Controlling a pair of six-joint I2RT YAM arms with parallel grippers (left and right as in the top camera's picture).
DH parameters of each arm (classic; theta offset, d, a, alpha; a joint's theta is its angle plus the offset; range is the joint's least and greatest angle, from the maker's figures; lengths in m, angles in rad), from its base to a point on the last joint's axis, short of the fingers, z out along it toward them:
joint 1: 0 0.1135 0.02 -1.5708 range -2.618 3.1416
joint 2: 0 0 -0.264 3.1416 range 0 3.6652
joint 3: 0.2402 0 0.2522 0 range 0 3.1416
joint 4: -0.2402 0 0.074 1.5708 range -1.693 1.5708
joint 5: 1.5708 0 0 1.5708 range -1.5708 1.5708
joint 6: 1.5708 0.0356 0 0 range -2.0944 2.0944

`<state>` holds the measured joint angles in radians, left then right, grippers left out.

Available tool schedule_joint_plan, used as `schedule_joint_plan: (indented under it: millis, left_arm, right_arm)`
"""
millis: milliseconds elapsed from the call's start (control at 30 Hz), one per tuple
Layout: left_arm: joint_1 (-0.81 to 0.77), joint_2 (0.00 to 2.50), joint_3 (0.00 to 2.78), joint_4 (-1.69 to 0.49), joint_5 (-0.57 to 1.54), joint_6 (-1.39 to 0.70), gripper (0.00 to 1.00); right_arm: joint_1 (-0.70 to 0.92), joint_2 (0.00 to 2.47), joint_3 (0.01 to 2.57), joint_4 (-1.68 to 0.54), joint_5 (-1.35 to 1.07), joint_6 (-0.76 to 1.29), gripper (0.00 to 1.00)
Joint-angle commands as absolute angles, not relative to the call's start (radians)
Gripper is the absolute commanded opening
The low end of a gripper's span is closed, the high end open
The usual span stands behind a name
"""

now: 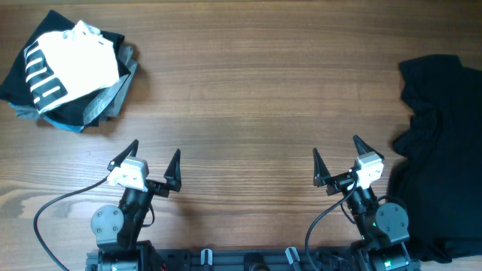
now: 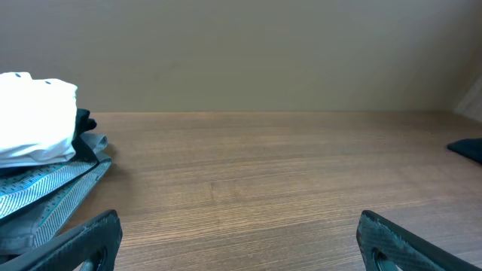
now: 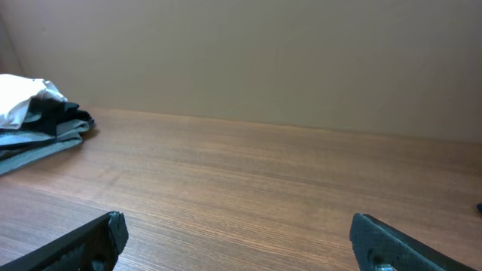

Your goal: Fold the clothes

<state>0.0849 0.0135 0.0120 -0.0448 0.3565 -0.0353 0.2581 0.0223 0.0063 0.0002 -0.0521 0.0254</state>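
A large black T-shirt [image 1: 440,150] lies crumpled at the table's right edge, running from the far right down to the front. A corner of it shows at the right edge of the left wrist view [image 2: 468,148]. My left gripper [image 1: 148,164] is open and empty near the front edge at the left; it also shows in its wrist view [image 2: 239,237]. My right gripper [image 1: 337,159] is open and empty near the front edge, just left of the shirt; it also shows in its wrist view [image 3: 237,235].
A pile of folded clothes [image 1: 71,71], white on top over grey and black, sits at the far left corner. It shows in the left wrist view [image 2: 41,150] and the right wrist view [image 3: 34,120]. Bare wooden table [image 1: 256,98] lies between.
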Motion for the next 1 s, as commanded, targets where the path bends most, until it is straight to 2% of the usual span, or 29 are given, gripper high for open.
schedule_joint_plan:
  millis: [0, 533, 667, 800, 967]
  left_arm:
    - [0.080, 0.009, 0.006, -0.044, 0.347, -0.038, 1.00]
    - [0.080, 0.009, 0.007, -0.032, 0.348, -0.042, 1.00]
    - [0.080, 0.015, 0.097, -0.036, 0.348, -0.147, 1.00]
    - [0.081, 0.147, 0.307, -0.168, 0.300, -0.147, 1.00]
    - [0.081, 0.521, 0.642, -0.394, 0.295, -0.147, 1.00]
  right_arm:
    - [0.254, 0.023, 0.005, 0.002, -0.068, 0.036, 1.00]
    - [0.254, 0.023, 0.035, -0.007, -0.114, 0.093, 1.00]
    - [0.254, 0.065, 0.204, -0.160, -0.136, 0.085, 1.00]
    - [0.254, 0.304, 0.441, -0.421, -0.190, 0.082, 1.00]
    - [0.254, 0.727, 0.729, -0.617, -0.216, 0.078, 1.00]
